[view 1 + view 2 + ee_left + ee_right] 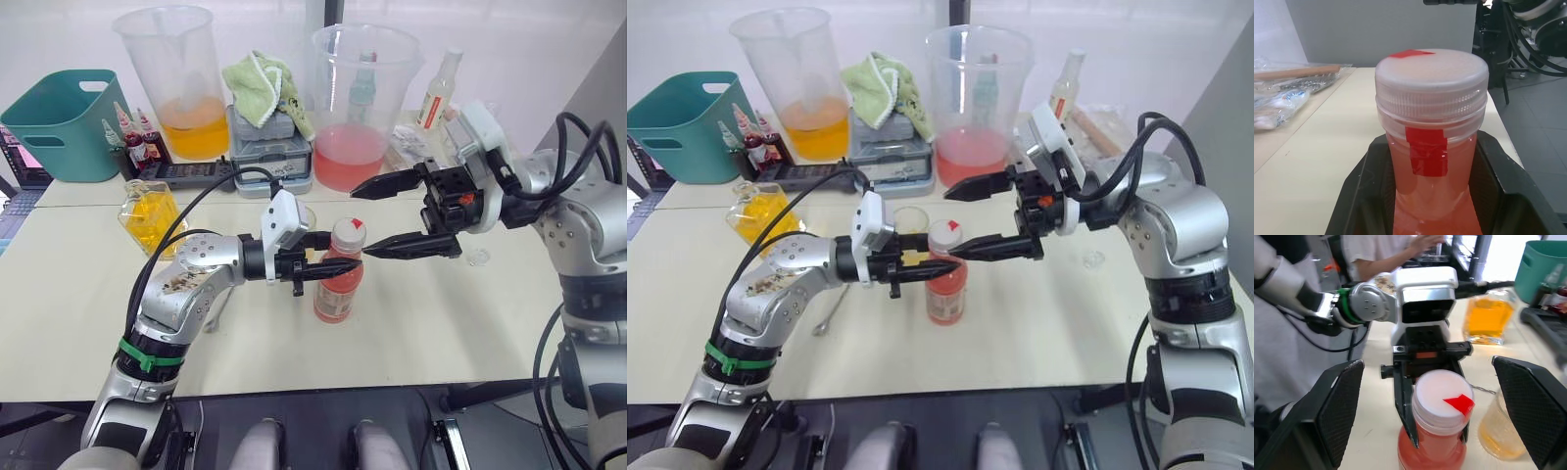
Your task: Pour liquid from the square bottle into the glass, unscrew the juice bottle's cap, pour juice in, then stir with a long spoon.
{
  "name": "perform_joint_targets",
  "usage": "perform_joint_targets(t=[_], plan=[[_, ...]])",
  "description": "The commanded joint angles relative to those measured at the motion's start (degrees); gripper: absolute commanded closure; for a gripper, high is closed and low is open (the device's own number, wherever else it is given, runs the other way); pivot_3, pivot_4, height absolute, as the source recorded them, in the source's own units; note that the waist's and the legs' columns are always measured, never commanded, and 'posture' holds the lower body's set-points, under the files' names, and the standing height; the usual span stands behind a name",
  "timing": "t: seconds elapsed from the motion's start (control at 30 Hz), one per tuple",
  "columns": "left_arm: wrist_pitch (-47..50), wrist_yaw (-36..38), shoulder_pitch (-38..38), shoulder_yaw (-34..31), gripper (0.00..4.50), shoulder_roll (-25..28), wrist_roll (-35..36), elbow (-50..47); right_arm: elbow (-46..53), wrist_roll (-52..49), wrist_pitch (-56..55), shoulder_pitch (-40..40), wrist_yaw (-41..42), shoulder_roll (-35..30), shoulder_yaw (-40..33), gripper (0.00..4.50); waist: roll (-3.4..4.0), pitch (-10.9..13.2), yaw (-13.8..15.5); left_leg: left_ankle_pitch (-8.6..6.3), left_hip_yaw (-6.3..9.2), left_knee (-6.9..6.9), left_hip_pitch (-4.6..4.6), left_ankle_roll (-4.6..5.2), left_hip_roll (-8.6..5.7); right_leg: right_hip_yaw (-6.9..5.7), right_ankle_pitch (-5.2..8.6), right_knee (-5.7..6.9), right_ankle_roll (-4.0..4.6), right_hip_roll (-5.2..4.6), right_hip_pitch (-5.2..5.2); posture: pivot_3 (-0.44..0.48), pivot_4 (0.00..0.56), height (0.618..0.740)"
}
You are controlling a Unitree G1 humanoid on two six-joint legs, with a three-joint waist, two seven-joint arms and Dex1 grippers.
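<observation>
1. So the juice bottle [338, 284] is standing upright around the middle of the bench [78, 294], a bit toward the front edge. The pink-red liquid fills it up into the neck.
2. The left gripper [328, 265] has its two black fingers clamped on the bottle's neck, right under the cap [1431, 78]. In the left wrist view you can see the fingers [1366, 196] hugging both sides of the neck.
3. The cap's on the bottle, white with a red tape mark on top and another strip running down onto the neck.
4. The right gripper [358, 220] is hanging at cap height, coming in from the right edge side, jaws wide apart. The front fingertip is just beside the cap, can't tell if it's actually touching; the other one is level with it, further toward the back.
5. The glass [1501, 431] sits just behind the bottle, with some yellow-orange liquid in it.
6. The square bottle [149, 215] is over toward the left edge, upright, well apart from both grippers.
7. The long spoon [831, 311] is lying flat on the bench under the left arm.
8. Along the back edge: two big beakers, one with orange liquid [176, 83] and one with pink [361, 103], a green cloth [265, 86] between them, and a teal basket [61, 122] at the back-left corner.
</observation>
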State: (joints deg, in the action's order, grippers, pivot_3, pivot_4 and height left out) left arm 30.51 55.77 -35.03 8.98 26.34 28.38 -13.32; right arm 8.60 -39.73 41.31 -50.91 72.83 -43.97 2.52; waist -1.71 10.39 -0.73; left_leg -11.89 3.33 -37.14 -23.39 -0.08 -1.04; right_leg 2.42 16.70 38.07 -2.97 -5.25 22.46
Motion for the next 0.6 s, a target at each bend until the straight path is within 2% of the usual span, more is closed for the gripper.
perform_joint_targets(t=[0.03,0.3,0.57,0.6], plan=[[-0.1,0.6,-0.5,0.7,3.01,-0.6,0.1,0.3,9.7,-1.9,6.1,3.3,-11.3,-0.3,-5.1,0.05,0.0,0.0,0.1,0.0,0.0,-0.01,0.0,0.0,0.0,0.0,0.0,-0.01,0.0,-0.01,-0.01,0.0,0.15,0.74],[-1.7,1.7,-1.3,1.3,3.01,-1.6,-0.7,2.6,20.7,-7.1,15.7,9.4,-26.6,2.4,-8.1,0.05,0.0,0.0,0.1,0.0,0.02,-0.03,0.01,0.0,-0.02,-0.02,0.0,-0.03,0.0,-0.01,-0.08,0.0,0.15,0.74],[-2.4,2.4,-1.7,1.7,3.01,-2.3,-1.2,3.7,20.2,-7.4,15.8,10.1,-29.6,3.1,-6.6,0.05,0.0,0.0,0.4,0.0,0.0,-0.09,0.02,0.01,-0.05,-0.02,0.0,-0.04,-0.01,-0.01,-0.13,0.0,0.15,0.74],[-2.4,2.4,-1.8,1.6,3.01,-2.4,-1.2,3.8,20.0,-7.4,15.8,10.0,-29.7,3.3,-6.4,0.28,0.0,0.0,0.4,0.0,0.0,-0.09,0.02,0.01,-0.05,-0.02,0.0,-0.04,-0.01,0.0,-0.13,0.0,0.15,0.74]])
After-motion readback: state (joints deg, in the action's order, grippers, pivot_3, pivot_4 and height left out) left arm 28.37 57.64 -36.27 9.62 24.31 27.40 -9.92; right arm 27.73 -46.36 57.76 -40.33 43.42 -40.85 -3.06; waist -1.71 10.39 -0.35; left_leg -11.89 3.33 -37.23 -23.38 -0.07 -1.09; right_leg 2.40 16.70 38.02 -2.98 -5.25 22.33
